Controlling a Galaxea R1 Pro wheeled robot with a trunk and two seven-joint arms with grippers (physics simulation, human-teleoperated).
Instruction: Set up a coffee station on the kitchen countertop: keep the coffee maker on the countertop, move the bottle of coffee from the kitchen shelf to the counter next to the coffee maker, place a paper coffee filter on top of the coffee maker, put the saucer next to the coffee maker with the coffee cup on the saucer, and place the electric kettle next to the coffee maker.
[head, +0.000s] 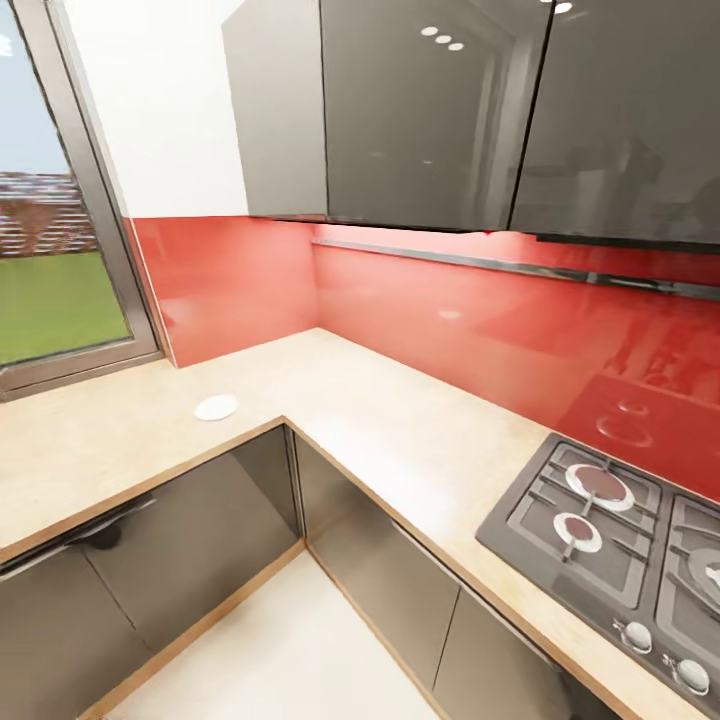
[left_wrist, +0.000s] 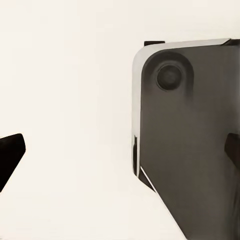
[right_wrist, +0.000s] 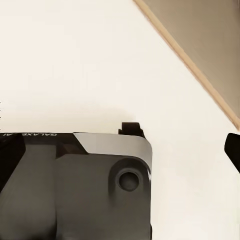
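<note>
The saucer (head: 216, 407), a small flat white disc, lies on the light wood-tone kitchen countertop (head: 400, 430) near the inner corner of the L, on the left run below the window. Nothing sits on it. The coffee maker, bottle of coffee, coffee cup and electric kettle are out of view. My left gripper (left_wrist: 120, 152) hangs over pale floor, its dark fingertips (left_wrist: 10, 155) wide apart and nothing between them. My right gripper (right_wrist: 120, 155) also points down at the floor, open and empty, with one fingertip (right_wrist: 233, 150) at the picture's edge.
A gas hob (head: 600, 520) is set into the counter at the right. A red backsplash (head: 450, 320) and glossy grey wall cabinets (head: 430, 110) rise behind. A window (head: 50, 260) is at the left. Both wrist views catch my grey base (left_wrist: 190, 150) over the floor.
</note>
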